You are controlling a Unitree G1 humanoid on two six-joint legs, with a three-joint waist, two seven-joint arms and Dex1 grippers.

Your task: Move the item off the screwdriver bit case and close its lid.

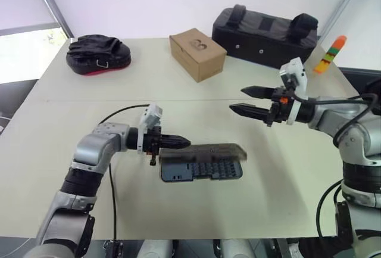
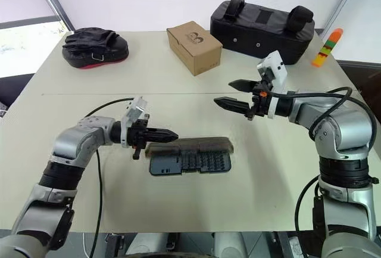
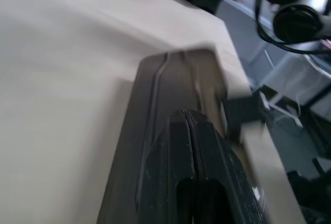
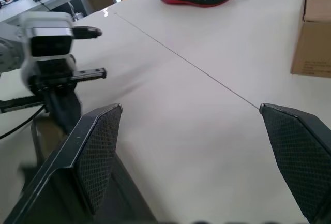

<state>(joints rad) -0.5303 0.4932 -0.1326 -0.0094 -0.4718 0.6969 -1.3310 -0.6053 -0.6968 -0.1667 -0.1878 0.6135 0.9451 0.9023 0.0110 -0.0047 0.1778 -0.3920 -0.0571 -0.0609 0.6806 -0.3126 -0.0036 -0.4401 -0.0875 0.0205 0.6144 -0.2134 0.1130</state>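
Screwdriver bit case [image 1: 202, 169] near table centre, its lid [image 1: 205, 150] half raised on the closed tip of the left gripper [image 1: 178, 142], which grips nothing; right gripper [image 1: 250, 100] wide open, empty, above right; the unclamped lid may slip and fall back open.

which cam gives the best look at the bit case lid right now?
Right eye view: the lid shows whole, raised at an angle over the screwdriver bit case, with the shut left gripper at its edge. Left eye view shows the same. Left wrist view has it close up behind the fingers; right wrist view shows nothing clear of it.
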